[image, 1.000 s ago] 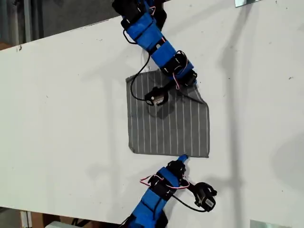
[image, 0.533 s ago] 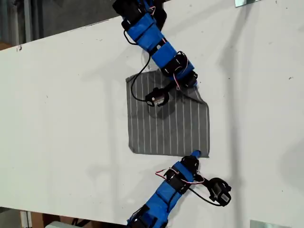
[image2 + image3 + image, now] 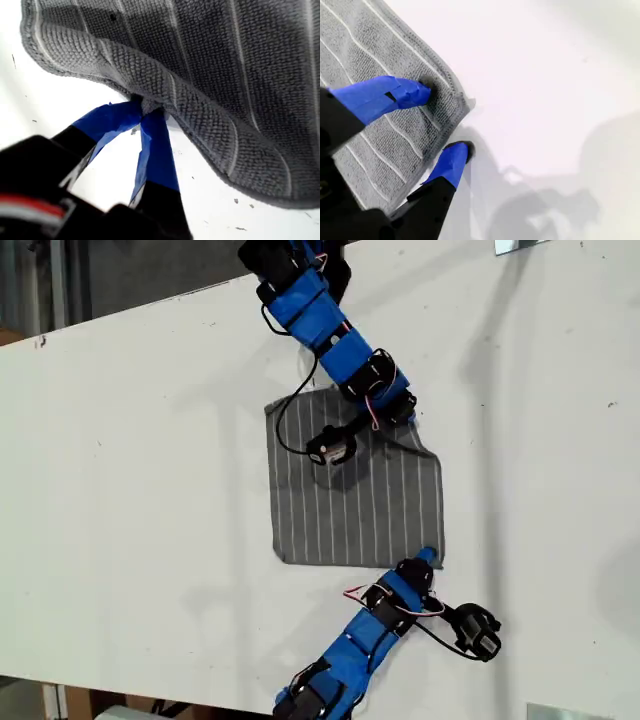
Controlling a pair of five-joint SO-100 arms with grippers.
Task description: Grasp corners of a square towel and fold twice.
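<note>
— While the towel (image 3: 355,485) lies spread on the white table (image 3: 140,470), near the middle of the exterior view, where are the grippers?

— My first gripper (image 3: 142,111) has its jaws pinched together on a raised fold of the towel's edge, up by the far corner (image 3: 418,430).

— And the other?

— My second gripper (image 3: 442,120) stands open astride the near corner (image 3: 462,102), one fingertip (image 3: 412,92) on the cloth, the other on the table.

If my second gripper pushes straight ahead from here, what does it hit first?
Nothing new, it looks: my second gripper already straddles a corner of the towel, open. Past the corner lies only bare white table as far as the second wrist view shows, though depth is unclear.
</note>
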